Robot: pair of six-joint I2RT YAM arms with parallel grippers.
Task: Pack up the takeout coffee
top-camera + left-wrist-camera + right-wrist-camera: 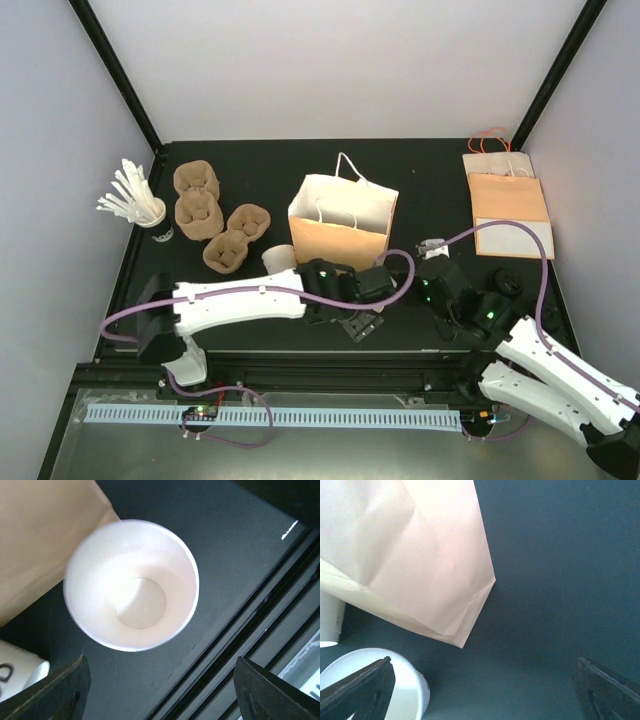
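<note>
Our lidless, empty-looking takeout coffee cup (pixel 131 585) stands upright at 6 o'clock of the brown bag (pixel 40 540), left gripper (pixel 161 658) spread wide over it, right gripper (pixel 484 661) wide and idle, and we figure it's featherlight and crushable, so we'd pinch gently under the rim.

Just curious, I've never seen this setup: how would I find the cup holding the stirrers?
On the black table, go to the far left edge, just left of the brown pulp cup carriers. A small cup stands there, the only one with white stirrers fanning from its top.
</note>
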